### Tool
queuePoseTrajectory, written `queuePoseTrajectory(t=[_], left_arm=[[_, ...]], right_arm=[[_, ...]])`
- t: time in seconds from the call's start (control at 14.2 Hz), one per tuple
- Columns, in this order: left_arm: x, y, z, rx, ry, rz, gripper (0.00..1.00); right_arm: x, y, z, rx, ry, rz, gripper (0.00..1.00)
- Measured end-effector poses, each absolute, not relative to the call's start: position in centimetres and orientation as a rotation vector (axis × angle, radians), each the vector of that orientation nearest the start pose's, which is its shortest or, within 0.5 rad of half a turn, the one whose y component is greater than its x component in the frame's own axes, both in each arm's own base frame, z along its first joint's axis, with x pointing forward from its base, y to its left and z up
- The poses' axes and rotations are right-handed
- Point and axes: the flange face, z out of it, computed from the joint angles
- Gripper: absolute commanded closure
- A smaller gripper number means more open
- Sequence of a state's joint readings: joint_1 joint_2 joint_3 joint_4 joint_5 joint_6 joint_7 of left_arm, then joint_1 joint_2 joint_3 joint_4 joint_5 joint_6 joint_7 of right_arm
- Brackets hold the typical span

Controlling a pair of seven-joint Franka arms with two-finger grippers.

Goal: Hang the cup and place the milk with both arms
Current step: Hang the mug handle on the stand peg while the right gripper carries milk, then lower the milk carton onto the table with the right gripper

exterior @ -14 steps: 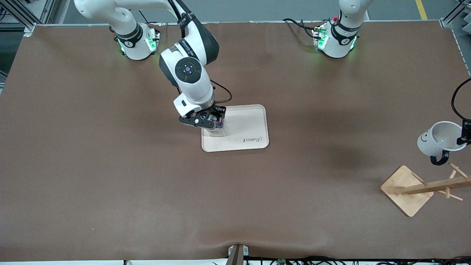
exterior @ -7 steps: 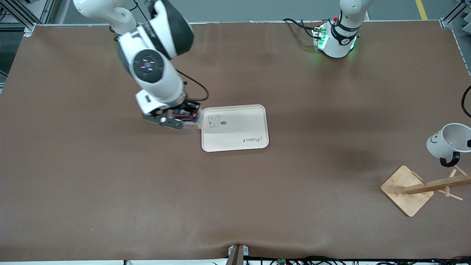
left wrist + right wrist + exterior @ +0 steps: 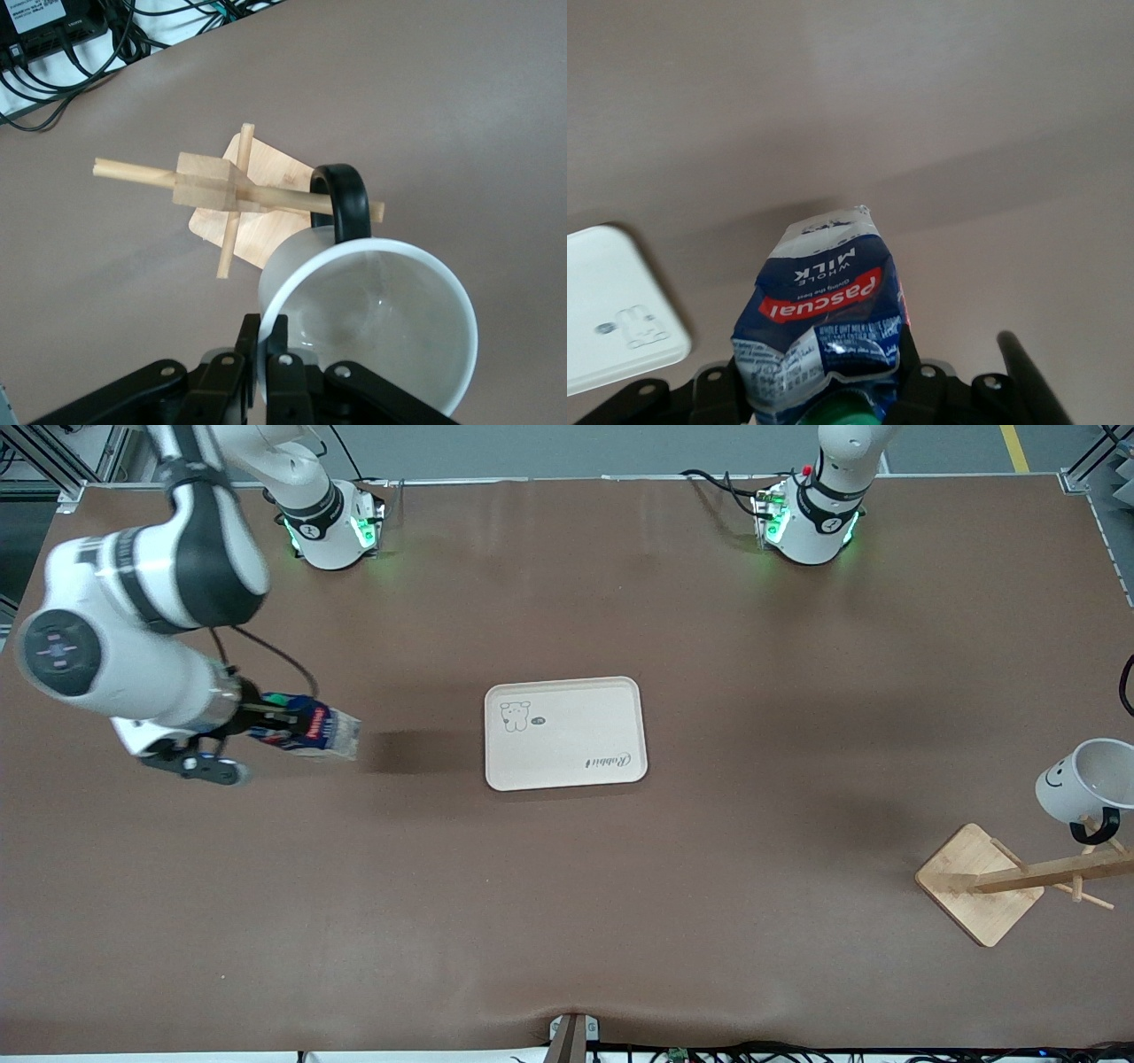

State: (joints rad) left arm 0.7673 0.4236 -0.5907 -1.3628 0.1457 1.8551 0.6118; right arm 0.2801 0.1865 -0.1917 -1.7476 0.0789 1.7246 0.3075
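The white cup point(image 3: 1083, 781) with a smiley face hangs tilted just above the wooden rack's point(image 3: 979, 881) pegs, at the left arm's end of the table. In the left wrist view my left gripper point(image 3: 270, 341) is shut on the cup's rim point(image 3: 381, 328), and the black handle point(image 3: 350, 204) sits over a peg of the rack point(image 3: 221, 190). My right gripper point(image 3: 266, 728) is shut on the dark-blue milk carton point(image 3: 306, 732), held nearly upright over bare table toward the right arm's end. In the right wrist view the carton point(image 3: 824, 310) is crumpled between the fingers, its green cap point(image 3: 850, 412) nearest the camera.
A cream tray point(image 3: 567, 771) with a bear drawing lies at the table's middle; its corner shows in the right wrist view point(image 3: 611, 319). Cables lie off the table edge near the rack point(image 3: 80, 53).
The right arm swung the milk from over the tray away toward its own end of the table, keeping it nearly upright. The cup moved lower, closer to the rack's pegs.
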Motion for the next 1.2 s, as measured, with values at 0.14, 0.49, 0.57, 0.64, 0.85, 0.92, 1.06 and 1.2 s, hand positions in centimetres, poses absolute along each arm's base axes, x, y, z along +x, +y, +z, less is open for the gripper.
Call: queuePoseTrajectory(t=[0.14,0.49,0.57,0.64,0.85,0.92,1.06,1.2], left_arm=[[65.5,20.3,52.1,-3.091,0.640,-0.263,0.12],[65.6,19.9,52.7,-3.108,0.562,-0.280,0.00],[65.7,19.5,53.0,-3.117,0.513,-0.287,0.00],[65.7,18.9,53.4,-3.124,0.484,-0.289,0.00],[64.8,15.7,55.1,-3.166,0.389,-0.199,0.00],[64.2,14.2,56.2,-3.175,0.352,-0.157,0.00],[62.8,11.4,58.3,-3.174,0.312,-0.084,0.00],[62.0,9.5,60.0,-3.143,0.322,-0.074,0.00]], right_arm=[[58.3,0.5,42.1,-3.087,0.318,0.243,1.00],[54.9,-8.3,35.6,-3.068,0.276,0.236,1.00],[54.8,-8.1,35.3,-3.071,0.273,0.218,1.00],[54.8,-7.8,35.0,-3.075,0.267,0.193,1.00],[54.3,-7.3,33.6,-3.083,0.258,0.136,1.00],[54.2,-7.3,33.7,-3.083,0.262,0.131,1.00],[54.1,-7.3,33.7,-3.081,0.298,0.131,0.76],[54.1,-7.3,33.7,-3.078,0.328,0.132,0.39]])
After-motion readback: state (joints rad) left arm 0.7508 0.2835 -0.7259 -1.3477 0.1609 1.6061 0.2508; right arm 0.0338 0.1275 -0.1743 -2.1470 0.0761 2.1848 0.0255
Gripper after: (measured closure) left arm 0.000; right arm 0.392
